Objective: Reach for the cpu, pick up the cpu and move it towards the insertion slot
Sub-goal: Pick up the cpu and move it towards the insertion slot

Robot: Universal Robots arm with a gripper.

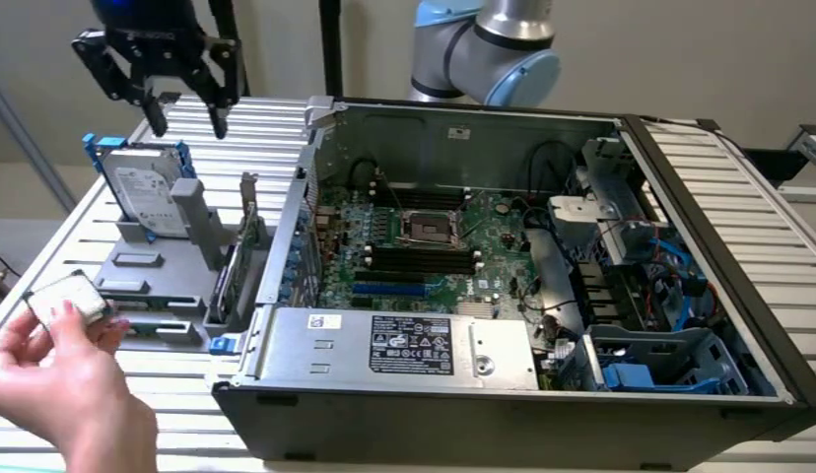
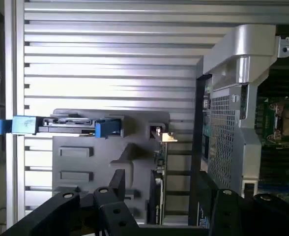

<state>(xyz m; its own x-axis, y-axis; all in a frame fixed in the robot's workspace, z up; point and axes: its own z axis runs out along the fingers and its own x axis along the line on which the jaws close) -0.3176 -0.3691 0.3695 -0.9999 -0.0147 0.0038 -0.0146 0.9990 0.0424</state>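
A person's hand (image 1: 53, 389) at the exterior view's lower left holds the cpu (image 1: 66, 300), a small square chip with a silvery top, just above the slatted table beside the grey holder. My gripper (image 1: 188, 126) hangs high over the table's far left corner, open, with nothing between its black fingers (image 2: 116, 189). It is well apart from the chip. The insertion slot (image 1: 431, 229), a square socket with a metal frame, sits on the motherboard inside the open computer case (image 1: 381, 394). In the wrist view the insertion slot (image 2: 286, 120) appears past the case wall.
A silver hard drive with blue rails (image 1: 148, 192) stands upright in the grey holder (image 1: 152, 286) below my gripper; from the wrist the hard drive (image 2: 66, 125) is seen edge-on. Cards (image 1: 243, 251) stand in the holder beside the case wall. The slatted table (image 1: 270, 118) surrounds everything.
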